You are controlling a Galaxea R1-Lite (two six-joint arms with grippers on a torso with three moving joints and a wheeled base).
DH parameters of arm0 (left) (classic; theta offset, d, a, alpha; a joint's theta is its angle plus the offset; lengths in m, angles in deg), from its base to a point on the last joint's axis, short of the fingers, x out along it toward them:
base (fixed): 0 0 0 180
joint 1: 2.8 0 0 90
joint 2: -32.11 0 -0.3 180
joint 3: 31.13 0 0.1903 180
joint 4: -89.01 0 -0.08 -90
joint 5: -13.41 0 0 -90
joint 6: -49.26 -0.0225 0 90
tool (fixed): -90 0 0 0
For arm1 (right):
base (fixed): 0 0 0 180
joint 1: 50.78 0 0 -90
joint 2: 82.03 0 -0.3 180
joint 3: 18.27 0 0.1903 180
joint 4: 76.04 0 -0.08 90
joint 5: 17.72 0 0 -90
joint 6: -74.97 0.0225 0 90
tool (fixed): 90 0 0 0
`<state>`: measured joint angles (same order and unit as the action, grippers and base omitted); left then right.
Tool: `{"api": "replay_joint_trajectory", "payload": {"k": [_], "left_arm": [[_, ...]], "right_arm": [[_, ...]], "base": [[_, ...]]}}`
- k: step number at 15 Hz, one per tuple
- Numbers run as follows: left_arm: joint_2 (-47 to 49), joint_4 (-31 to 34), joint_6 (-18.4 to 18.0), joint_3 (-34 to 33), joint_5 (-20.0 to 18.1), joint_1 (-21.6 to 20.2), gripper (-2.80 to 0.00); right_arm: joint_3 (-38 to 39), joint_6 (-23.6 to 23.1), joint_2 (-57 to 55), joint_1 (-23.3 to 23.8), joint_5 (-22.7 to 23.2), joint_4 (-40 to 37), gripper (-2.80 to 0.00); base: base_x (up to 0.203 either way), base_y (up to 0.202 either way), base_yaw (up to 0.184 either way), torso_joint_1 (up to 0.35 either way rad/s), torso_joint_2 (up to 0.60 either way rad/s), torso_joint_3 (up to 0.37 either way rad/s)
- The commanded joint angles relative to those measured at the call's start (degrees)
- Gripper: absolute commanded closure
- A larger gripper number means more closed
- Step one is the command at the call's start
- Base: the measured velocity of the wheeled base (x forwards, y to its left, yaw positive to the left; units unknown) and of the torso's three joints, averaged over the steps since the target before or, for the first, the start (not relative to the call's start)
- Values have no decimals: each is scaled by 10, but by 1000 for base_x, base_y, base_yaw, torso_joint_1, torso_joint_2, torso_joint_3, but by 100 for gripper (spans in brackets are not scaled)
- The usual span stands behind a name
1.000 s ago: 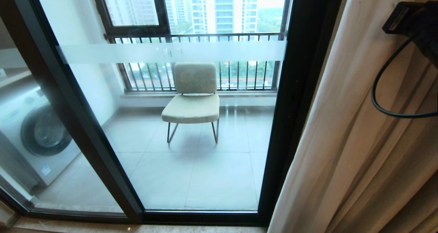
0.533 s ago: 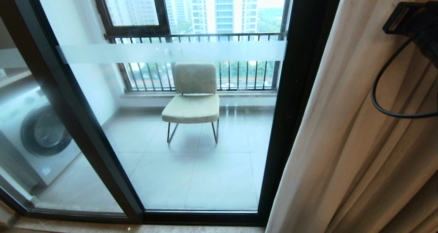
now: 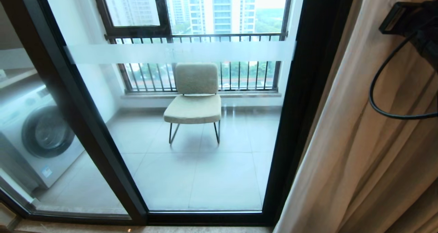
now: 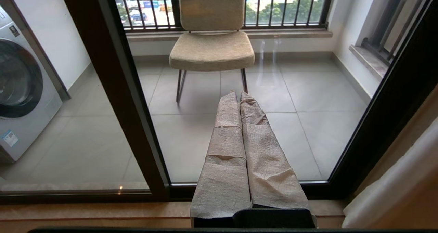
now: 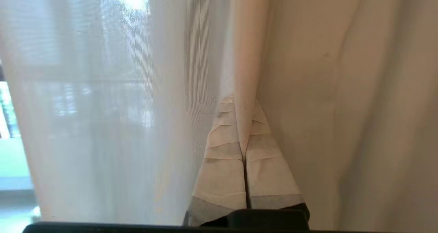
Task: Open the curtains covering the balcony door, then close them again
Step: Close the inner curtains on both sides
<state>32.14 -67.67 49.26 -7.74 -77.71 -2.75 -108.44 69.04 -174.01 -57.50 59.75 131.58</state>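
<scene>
The balcony door (image 3: 191, 51) is a clear glass panel with a frosted band in a black frame (image 3: 301, 99), and it stands uncovered. The curtains (image 3: 362, 140) hang bunched at the right edge of the door as heavy beige cloth. In the right wrist view a sheer white panel (image 5: 102, 89) hangs beside the beige one (image 5: 325, 72). My right gripper (image 5: 242, 104) is shut on a vertical fold at the beige curtain's edge. The right arm (image 3: 421, 24) shows high at the right, against the cloth. My left gripper (image 4: 239, 94) is shut and empty, held low and pointing at the glass.
Behind the glass stand a beige chair (image 3: 195, 99) on a tiled balcony floor, a washing machine (image 3: 37, 133) at the left, and a black-framed window with railing bars (image 3: 205, 38). A tan sill (image 4: 85, 212) runs along the door's foot. A black cable (image 3: 376, 99) loops from the right arm.
The whole head view has shifted slightly to the right, so the camera has moved. The right arm keeps its place against the curtain.
</scene>
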Motion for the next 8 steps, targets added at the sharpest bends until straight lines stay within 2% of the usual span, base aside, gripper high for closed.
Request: {"api": "replay_joint_trajectory", "payload": {"k": [1,8], "left_arm": [[0,0,0,1,0,0,0],[0,0,0,0,0,0,0]], "right_arm": [[0,-1,-2,1,0,4,0],[-4,-1,-7,0,0,4,0]], "base": [[0,198,-3,-1,7,-1],[0,193,-1,3,2,3]]}}
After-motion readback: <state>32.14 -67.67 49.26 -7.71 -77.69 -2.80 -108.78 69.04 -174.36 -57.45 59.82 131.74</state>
